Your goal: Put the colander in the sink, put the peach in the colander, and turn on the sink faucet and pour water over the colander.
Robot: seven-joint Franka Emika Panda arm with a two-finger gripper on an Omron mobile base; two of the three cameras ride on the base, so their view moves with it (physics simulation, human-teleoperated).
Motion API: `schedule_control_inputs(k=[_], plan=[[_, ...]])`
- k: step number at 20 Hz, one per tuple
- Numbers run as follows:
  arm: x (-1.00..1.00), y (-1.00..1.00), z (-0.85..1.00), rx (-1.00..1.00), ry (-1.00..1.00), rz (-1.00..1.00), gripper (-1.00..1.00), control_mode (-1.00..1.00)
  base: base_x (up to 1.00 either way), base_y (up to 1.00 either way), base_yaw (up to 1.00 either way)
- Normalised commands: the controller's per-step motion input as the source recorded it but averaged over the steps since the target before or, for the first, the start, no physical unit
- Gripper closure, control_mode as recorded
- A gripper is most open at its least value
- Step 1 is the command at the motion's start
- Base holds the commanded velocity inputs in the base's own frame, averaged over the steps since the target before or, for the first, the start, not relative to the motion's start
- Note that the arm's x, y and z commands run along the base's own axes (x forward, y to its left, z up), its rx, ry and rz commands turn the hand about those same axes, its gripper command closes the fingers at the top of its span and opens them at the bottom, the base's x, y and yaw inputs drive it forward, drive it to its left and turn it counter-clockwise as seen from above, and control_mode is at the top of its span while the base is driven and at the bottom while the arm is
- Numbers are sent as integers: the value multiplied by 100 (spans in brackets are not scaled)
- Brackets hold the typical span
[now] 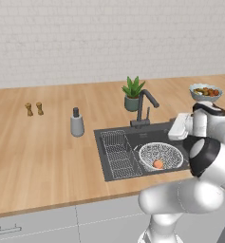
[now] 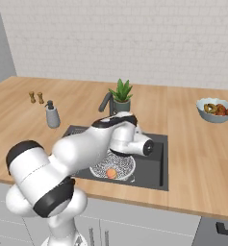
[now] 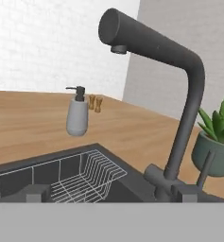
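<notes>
The white-silver mesh colander (image 1: pixel 160 154) (image 2: pixel 113 167) sits in the middle of the dark grey sink (image 1: pixel 154 135) (image 2: pixel 151 166). The orange-pink peach (image 1: pixel 157 163) (image 2: pixel 111 172) lies inside it. The dark faucet (image 1: pixel 145 107) (image 3: pixel 188 99) rises behind the basin, its spout angled over the sink, and no water runs from it. My gripper (image 3: pixel 108 194) is open with nothing between its fingers; it hangs low over the sink, just right of the faucet, facing its base and slim side lever (image 3: pixel 206 166). In the left base view the white hand (image 1: pixel 179 126) is level with the faucet base.
A wire rack (image 1: pixel 119 154) (image 3: pixel 80 178) fills the sink's left third. A grey soap dispenser (image 1: pixel 76 122) (image 3: pixel 78 116) and two small brown shakers (image 1: pixel 33 109) stand on the counter to the left. A potted plant (image 1: pixel 133 94) (image 3: pixel 218 142) is behind the faucet, a bowl of food (image 1: pixel 205 91) (image 2: pixel 216 109) far right.
</notes>
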Motion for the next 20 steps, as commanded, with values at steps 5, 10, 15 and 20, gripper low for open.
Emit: schedule_control_inputs(k=[5,10,15,20], plan=[[27,3,13,11,-10,15,-100,-100,0,0,0],[31,2,0,10,-8,11,-100,-100,0,0,0],[24,0,0,7,-10,7,-100,-100,0,0,0],[25,0,6,5,-3,1,-100,-100,0,0,0]])
